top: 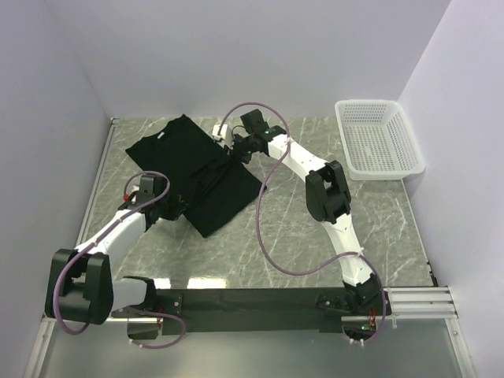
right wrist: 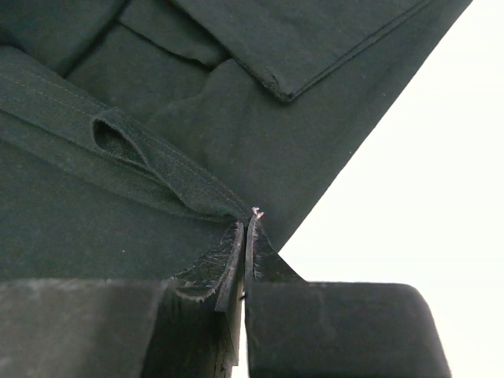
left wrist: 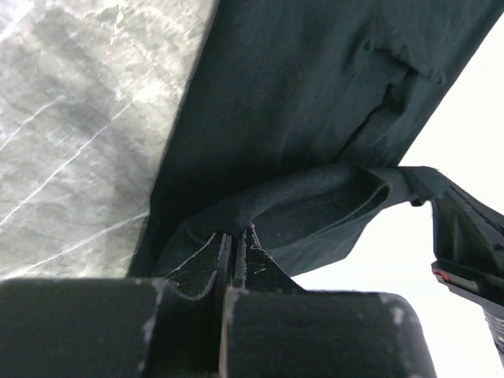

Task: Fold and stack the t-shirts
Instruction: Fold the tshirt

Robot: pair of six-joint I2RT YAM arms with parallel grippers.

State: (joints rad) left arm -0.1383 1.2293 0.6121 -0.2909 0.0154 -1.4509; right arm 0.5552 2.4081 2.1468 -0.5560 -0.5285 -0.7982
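Pinching so little cloth is the main risk here: the left jaws and the right jaws are both closed tight on the shirt (top: 197, 177), and each holds only a sliver of hem at its very tips. To my eye, a quick lift or an uneven pull could let one edge slide out, and the shirt would drop in a heap. The right wrist view shows the hem looped and doubled just ahead of the tips — if two layers are caught there, the fold could come out bunched or skewed. Dragging over the worktop (top: 315, 213) could also rumple the lower layer.

The shirt is black, limp and matte, partly doubled over itself, with creases and a sleeve edge showing. It lies well to the left of the basket (top: 378, 140) — the right jaws grip its side nearer the basket, the left jaws the side farther from it.
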